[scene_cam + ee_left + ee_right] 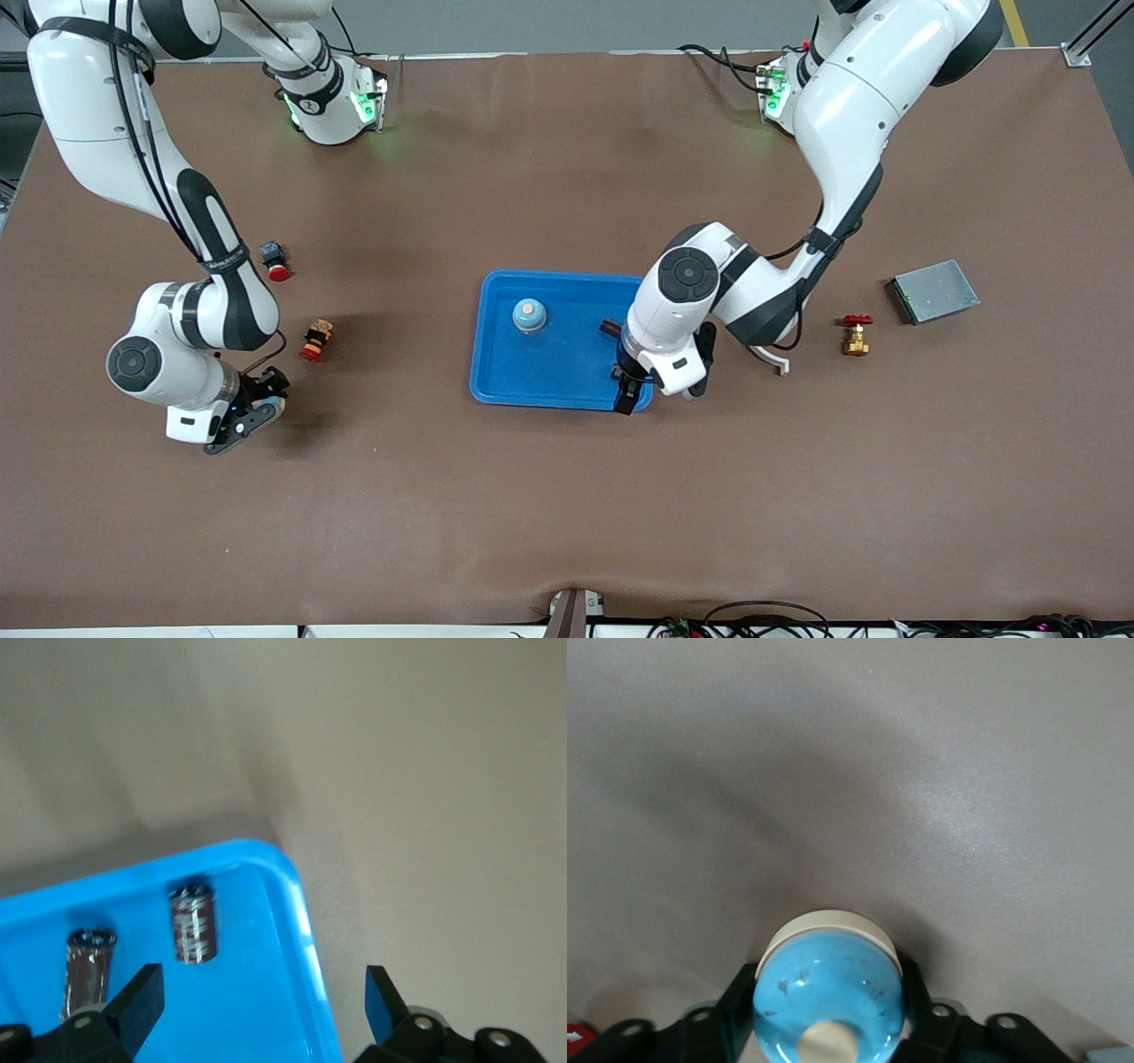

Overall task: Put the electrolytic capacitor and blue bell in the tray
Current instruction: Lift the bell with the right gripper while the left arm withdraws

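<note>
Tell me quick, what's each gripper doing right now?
Left gripper: open, over the tray corner, holding nothing.
Right gripper: shut on a blue bell.

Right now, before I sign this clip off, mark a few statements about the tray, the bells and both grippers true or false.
1. A blue dome-shaped bell with a cream button sits in the shallow bright-blue plastic tray. True.
2. The left gripper is clamped on a dark cylindrical capacitor. False: its jaws stand open over the tray's corner, and the capacitor lies in the tray.
3. The right gripper is shut on a second blue bell. True.
4. The grey metal box sits in the tray. False: it rests on the brown table, toward the left arm's end.
</note>
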### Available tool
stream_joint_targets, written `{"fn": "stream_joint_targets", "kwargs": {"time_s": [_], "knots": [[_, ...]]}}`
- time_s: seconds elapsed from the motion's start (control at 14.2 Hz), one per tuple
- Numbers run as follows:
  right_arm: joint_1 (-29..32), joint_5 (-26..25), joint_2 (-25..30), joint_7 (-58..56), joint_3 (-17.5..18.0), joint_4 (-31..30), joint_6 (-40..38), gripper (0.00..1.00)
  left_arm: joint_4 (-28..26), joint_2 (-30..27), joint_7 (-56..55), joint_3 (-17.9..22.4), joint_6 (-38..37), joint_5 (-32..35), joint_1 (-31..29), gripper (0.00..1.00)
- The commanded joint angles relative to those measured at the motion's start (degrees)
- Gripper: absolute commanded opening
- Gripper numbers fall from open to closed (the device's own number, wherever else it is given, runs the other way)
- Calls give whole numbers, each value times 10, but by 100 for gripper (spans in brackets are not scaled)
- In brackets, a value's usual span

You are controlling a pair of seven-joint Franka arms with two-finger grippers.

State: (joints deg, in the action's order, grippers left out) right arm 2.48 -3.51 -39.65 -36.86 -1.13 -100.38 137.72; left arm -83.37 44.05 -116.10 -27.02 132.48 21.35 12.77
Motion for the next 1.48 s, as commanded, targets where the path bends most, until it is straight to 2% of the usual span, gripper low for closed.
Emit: {"fn": "stream_joint_targets", "kwargs": {"time_s": [0.0,0.07,0.28,0.49,0.78,0.99,1.2,1.41], "knots": [[11,-3,-3,-4,10,1,3,20,20,-17,35,0,-59,4,-13,100],[10,-3,-2,-4,10,2,-1,16,26,-18,40,-1,-65,8,-22,100],[6,-1,5,2,15,9,-26,15,29,-42,90,-4,-75,4,-55,100],[-6,0,28,35,18,37,-109,14,24,-72,118,-2,-117,11,-70,100],[-59,0,69,158,19,44,-183,14,25,-97,247,-6,-160,3,-134,100],[-103,1,84,258,23,44,-199,14,25,-107,354,-5,-183,4,-166,100],[-137,1,89,374,44,45,-199,14,25,-137,522,-6,-214,3,-207,100],[-165,1,87,493,74,50,-198,14,25,-167,622,-7,-242,3,-232,100]]}}
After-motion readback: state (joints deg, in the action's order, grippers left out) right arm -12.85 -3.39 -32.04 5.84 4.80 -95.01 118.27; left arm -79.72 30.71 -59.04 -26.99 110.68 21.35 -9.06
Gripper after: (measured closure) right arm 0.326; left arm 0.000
